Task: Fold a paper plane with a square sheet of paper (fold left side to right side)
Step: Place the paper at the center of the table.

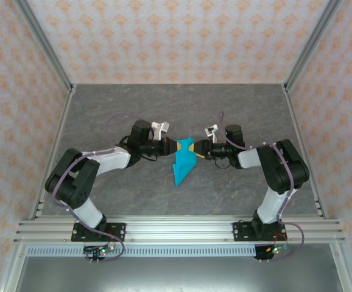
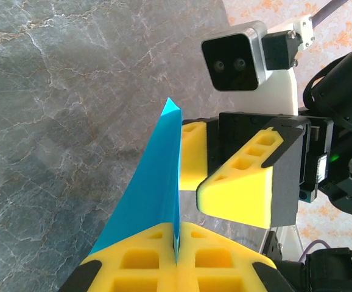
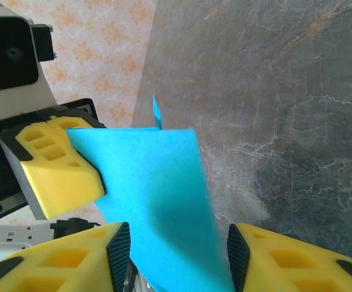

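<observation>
The cyan-blue sheet of paper, folded into a narrow pointed shape, is held above the middle of the table, its tip pointing toward the near edge. My left gripper is shut on its upper edge, and the left wrist view shows the paper pinched edge-on between the closed yellow pads of the left gripper. My right gripper faces it from the right. In the right wrist view the paper lies flat between the spread fingers of the right gripper, with no clear gap on either side.
The grey marbled table stretches around the two arms, enclosed by patterned walls and aluminium frame posts. The two grippers are nearly touching, and the right gripper's yellow finger sits close beside the left pads.
</observation>
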`<action>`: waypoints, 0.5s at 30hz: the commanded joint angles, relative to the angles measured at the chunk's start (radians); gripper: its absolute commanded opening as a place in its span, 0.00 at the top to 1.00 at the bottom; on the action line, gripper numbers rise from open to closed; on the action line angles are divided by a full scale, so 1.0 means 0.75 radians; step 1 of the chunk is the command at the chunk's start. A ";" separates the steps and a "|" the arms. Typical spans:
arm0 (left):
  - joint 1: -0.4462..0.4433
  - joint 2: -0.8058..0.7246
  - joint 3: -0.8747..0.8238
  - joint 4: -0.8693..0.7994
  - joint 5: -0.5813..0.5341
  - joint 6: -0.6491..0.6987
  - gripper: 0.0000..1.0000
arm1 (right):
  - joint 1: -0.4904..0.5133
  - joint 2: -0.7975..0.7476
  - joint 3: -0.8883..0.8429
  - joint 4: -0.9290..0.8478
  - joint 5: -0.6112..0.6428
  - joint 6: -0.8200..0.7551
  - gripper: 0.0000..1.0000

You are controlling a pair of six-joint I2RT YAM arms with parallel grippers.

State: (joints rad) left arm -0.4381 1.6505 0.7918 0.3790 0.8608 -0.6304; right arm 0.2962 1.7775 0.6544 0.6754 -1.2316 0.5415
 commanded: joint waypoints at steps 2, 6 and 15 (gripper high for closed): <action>0.004 0.031 0.009 0.035 0.022 0.012 1.00 | 0.002 -0.007 -0.011 0.052 -0.032 -0.036 0.59; 0.003 0.066 0.018 0.027 0.007 0.016 1.00 | 0.004 -0.021 -0.011 -0.043 -0.007 -0.091 0.69; 0.005 0.119 0.032 0.043 -0.004 0.010 1.00 | 0.000 -0.078 -0.005 -0.278 -0.007 -0.237 0.64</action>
State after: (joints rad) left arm -0.4381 1.7309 0.7918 0.3790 0.8597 -0.6304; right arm 0.2962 1.7538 0.6544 0.5003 -1.2217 0.4282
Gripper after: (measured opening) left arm 0.052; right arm 0.353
